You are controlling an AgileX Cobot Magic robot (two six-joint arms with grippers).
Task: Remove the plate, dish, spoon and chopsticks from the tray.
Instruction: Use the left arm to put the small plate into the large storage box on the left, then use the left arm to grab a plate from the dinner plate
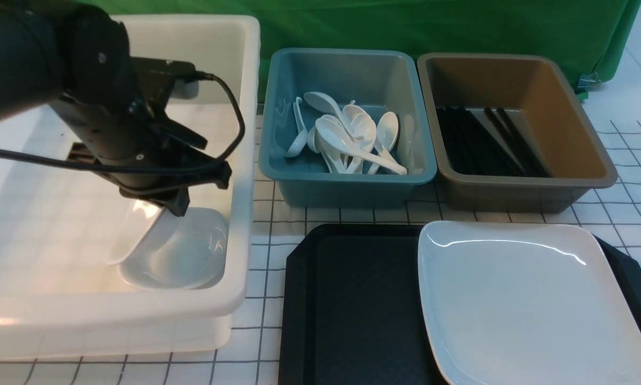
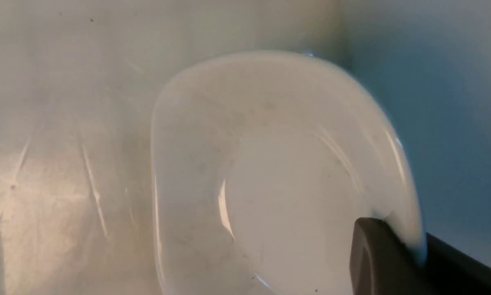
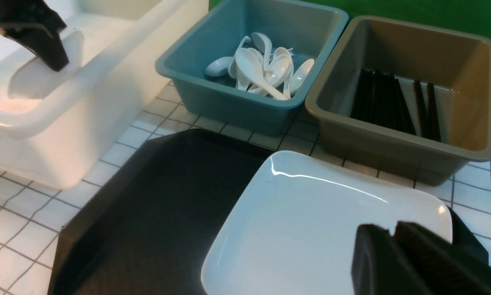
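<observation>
While we look from the front, the left gripper [image 1: 173, 206] pinches the dish [image 1: 176, 251] by its rim, tilted inside the white tub [image 1: 245, 160]. The plate [image 1: 523, 299] lies flat on the tray's [image 1: 352, 310] right side.

At the left wrist, the jaws clamp the dish's thin edge.

At the right wrist, the right gripper [image 3: 390, 230] hangs by the plate's corner with its jaws narrow; they grip nothing. We judge the plate stiff, heavy, slick and breakable, best taken by its raised rim. We read no writing anywhere.
</observation>
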